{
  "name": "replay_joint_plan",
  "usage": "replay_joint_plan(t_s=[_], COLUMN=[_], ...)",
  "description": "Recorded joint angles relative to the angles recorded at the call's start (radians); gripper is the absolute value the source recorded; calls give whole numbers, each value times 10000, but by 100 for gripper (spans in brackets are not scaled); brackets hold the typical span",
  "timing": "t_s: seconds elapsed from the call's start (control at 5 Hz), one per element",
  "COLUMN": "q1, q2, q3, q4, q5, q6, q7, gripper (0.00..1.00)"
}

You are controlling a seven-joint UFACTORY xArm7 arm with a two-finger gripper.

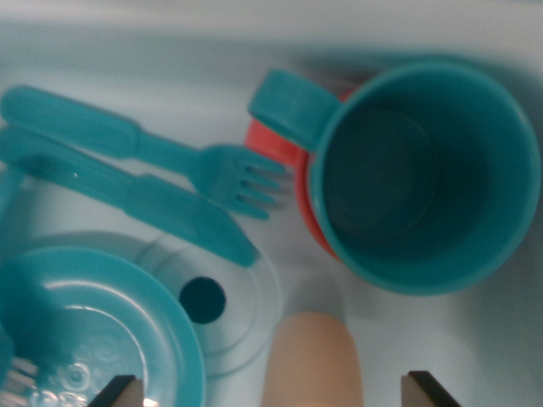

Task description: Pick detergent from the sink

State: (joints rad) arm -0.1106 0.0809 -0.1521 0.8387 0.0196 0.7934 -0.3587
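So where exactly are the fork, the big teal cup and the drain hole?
fork (229, 175), wrist view, on its head just behind the tines.
teal cup (416, 170), wrist view, on the inside bottom.
drain hole (203, 299), wrist view, on the dark opening.

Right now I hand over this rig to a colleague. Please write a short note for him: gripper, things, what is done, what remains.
Gripper: open, holding nothing; its two fingertips show at the bottom edge, either side of the detergent bottle.
Detergent bottle: beige, inside the sink, between the fingertips, not gripped.
Around it: teal cup over something red, teal fork, teal knife, teal plate, drain hole.
Done: gripper lined up over the bottle.
Left: descend, close, lift out.
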Motion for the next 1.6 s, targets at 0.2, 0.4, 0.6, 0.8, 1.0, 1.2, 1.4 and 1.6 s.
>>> replay_joint_plan(t_s=[0.2, 0.4, 0.6, 0.8, 1.0, 1.2, 1.4, 1.6], q1=[0, -24, -24, -37, -37, -40, -40, -40], q2=[0, 21, 21, 33, 33, 36, 36, 36], q3=[0, -37, -37, -58, -58, -62, -62, -62], q4=[0, -139, -139, -217, -217, -235, -235, -235], q5=[0, 0, 0, 1, 1, 1, 1, 1], q6=[0, -150, -150, -234, -234, -253, -253, -253], q7=[0, -65, -65, -102, -102, -110, -110, -110], gripper=[0, 0, 0, 0, 0, 0, 0, 0])
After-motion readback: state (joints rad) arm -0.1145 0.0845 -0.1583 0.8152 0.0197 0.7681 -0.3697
